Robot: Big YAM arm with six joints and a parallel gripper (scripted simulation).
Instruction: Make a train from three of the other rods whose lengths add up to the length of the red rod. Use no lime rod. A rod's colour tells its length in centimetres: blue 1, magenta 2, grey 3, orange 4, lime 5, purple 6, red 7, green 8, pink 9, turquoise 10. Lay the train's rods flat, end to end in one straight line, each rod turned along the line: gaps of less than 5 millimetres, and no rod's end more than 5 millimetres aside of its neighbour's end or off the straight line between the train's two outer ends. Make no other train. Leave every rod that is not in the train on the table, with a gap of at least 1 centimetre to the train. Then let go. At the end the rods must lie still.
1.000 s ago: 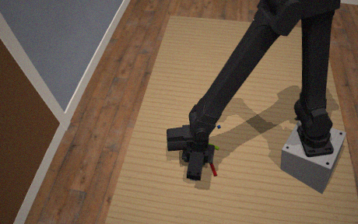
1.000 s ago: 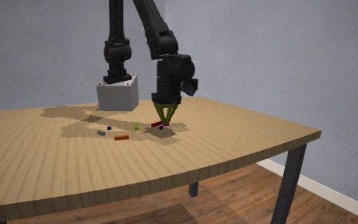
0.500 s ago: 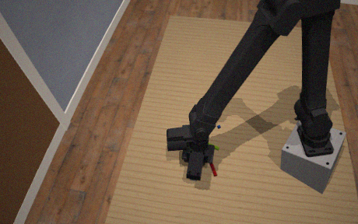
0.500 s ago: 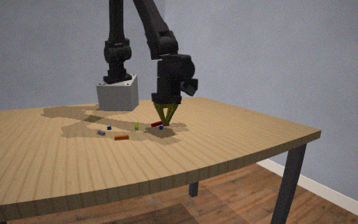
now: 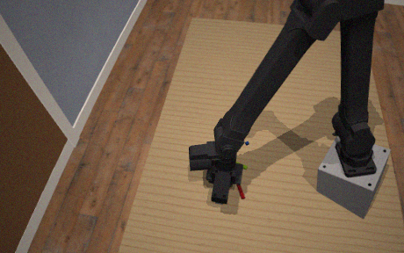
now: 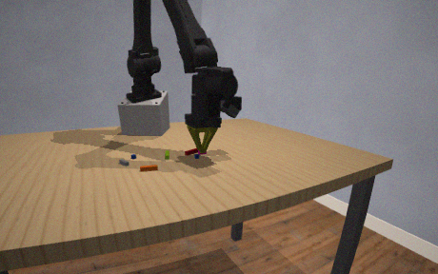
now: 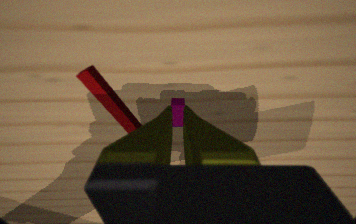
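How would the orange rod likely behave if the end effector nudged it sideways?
The orange rod has flat faces and lies on its long side, so it would probably slide rather than roll. Its straight, blocky shape suggests it is stiff and won't bend. Being longer than it is thick, it may swivel if pushed near one end.

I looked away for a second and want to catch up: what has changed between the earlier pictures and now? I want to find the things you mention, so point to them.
Nothing visibly moved: the arm and gripper (image 5: 229,172) (image 6: 204,151) (image 7: 177,112) hold the same pose over the table. The red rod (image 5: 241,191) (image 6: 191,152) (image 7: 107,97), orange rod (image 6: 149,167), grey rod (image 6: 124,162) and lime rod (image 5: 244,166) (image 6: 167,154) lie where they did. I can see nothing newly gripped or let go.
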